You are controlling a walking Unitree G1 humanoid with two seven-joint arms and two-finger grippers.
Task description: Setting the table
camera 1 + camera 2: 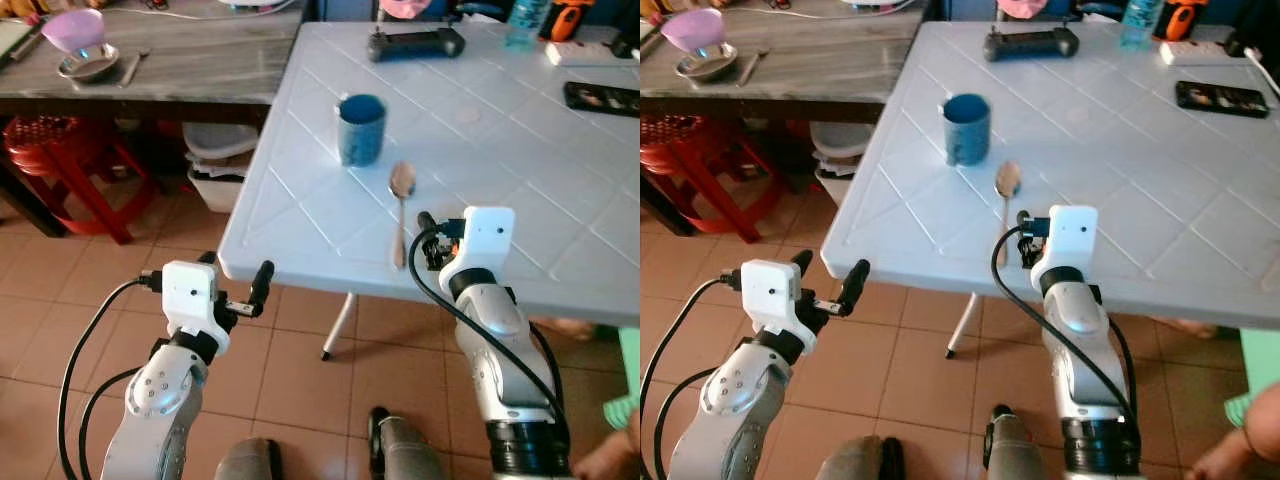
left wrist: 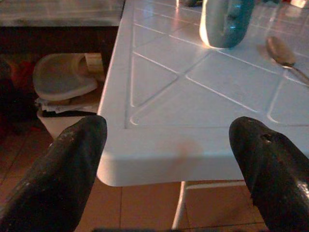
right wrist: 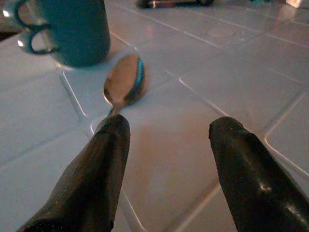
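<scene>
Since the right gripper [image 3: 166,159] hangs wide open just right of the spoon [image 1: 401,205] lying beside the blue mug [image 1: 361,128] on the white table [image 1: 520,180], it likely should shift left to straddle the handle; left gripper [image 2: 169,159] hovers open off the table corner.

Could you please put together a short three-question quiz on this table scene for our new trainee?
1. True or false: the spoon lies on the white table with its bowl toward the blue mug.
2. Which gripper is over the tabletop beside the spoon? A) left gripper B) right gripper
3. Fill in: the left gripper is open, level with the table's near ____.

Key: 1 true; 2 B; 3 corner.
</scene>
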